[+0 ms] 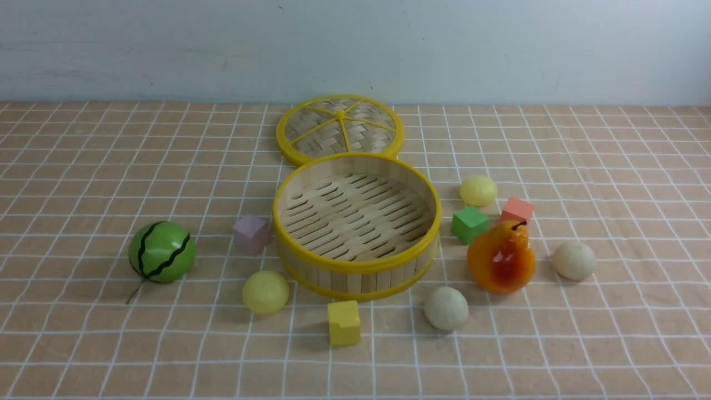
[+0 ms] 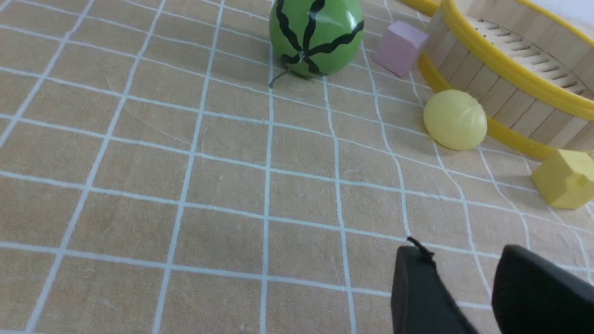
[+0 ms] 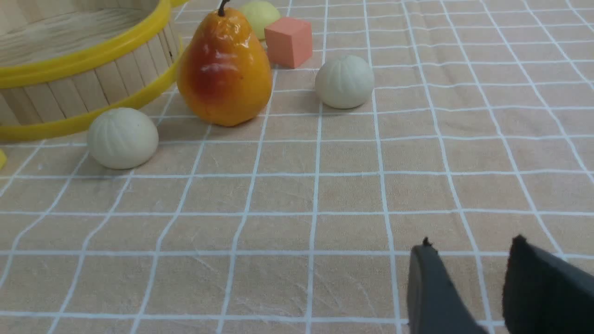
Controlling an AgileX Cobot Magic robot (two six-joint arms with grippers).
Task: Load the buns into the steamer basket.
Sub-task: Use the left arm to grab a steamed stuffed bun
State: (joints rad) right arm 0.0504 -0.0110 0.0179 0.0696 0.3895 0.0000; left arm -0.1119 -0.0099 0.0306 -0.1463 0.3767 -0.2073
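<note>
I have the steamer basket (image 1: 356, 268) standing upright in the middle of the checked worktop (image 1: 83, 344). Its flat woven lid (image 1: 340, 129) lies just behind it; I cannot tell whether the 2 rims touch. All 4 buns are outside the basket, on the worktop.

A pale yellow bun (image 1: 265, 292) sits just off the basket's front left. A yellow cube (image 1: 344, 323) sits just in front of the basket. An off-white bun (image 1: 446, 308) lies at the front right, near the basket. The other pale yellow bun (image 1: 478, 190) is to the basket's right, toward the back, with a green cube (image 1: 469, 224) and a salmon cube (image 1: 516, 210) just in front of it. An upright pear (image 1: 501, 258) stands in front of those 2 cubes. The other off-white bun (image 1: 574, 260) lies to the pear's right, apart from it.

On the left I see a lilac cube (image 1: 251, 234) just beside the basket wall and a green striped watermelon ball (image 1: 161, 251) further out.

On its wrist camera the left gripper (image 2: 459, 248) has its jaws apart with only cloth between them, well short of the nearer pale yellow bun. The right gripper (image 3: 471, 243) is likewise parted and holds nothing, well apart from the 2 off-white buns.
</note>
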